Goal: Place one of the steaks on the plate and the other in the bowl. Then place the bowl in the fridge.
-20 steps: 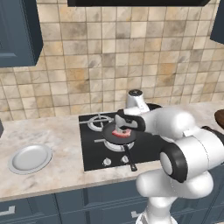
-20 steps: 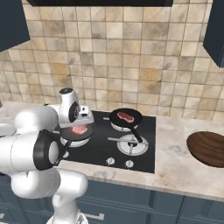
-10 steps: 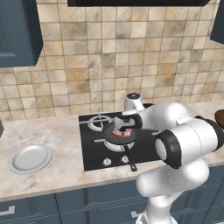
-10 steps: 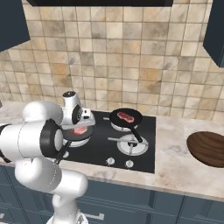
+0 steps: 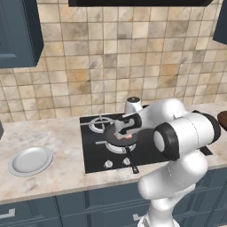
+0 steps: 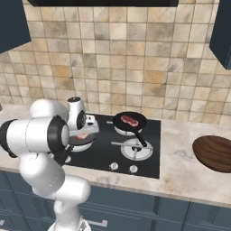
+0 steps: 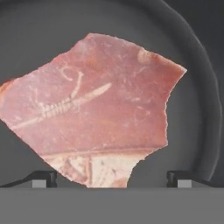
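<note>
Hand view looks straight down on the near steak [image 7: 94, 109] lying flat in its black frying pan [image 7: 199, 87], the two fingertips [image 7: 41, 177] set wide apart either side of the meat and not yet touching it; compared with a second ago the arm has only lowered the gripper [image 5: 125, 132] a little, already over that pan. That suggests the first pick is about to start, with nothing held so far: the other steak [image 6: 129, 119] sits in the rear pan, the plate [image 5: 30, 160] waits on the counter well to the left, the bowl [image 6: 215, 152] far right
</note>
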Controlling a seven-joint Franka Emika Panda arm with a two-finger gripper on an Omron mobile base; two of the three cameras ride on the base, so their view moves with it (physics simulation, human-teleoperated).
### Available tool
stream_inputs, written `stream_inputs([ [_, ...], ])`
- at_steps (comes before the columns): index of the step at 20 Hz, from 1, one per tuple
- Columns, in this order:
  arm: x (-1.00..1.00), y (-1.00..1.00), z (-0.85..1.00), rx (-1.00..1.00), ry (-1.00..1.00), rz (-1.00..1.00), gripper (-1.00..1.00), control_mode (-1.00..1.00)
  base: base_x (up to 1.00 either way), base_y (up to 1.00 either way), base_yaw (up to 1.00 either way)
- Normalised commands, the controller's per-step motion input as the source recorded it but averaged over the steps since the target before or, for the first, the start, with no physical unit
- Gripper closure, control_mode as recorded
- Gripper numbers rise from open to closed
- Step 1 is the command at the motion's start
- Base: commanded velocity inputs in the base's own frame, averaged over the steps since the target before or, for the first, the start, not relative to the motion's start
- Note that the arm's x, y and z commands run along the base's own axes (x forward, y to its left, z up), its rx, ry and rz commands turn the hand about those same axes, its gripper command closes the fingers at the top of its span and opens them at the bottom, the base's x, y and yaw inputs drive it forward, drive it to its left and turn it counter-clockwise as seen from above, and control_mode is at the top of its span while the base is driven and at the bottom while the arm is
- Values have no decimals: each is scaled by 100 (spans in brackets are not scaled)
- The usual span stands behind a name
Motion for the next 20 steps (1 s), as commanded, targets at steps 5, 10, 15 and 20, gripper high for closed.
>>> stream_inputs([
  [5, 8, 6, -9, 0, 9, 0, -100, -100, 0, 0, 0],
  [10, 3, 17, 0, 0, 7, 0, -100, -100, 0, 0, 0],
  [15, 22, 0, -5, 0, 6, 0, -100, -100, 0, 0, 0],
  [20, 19, 0, -10, 0, 0, 0, -100, -100, 0, 0, 0],
])
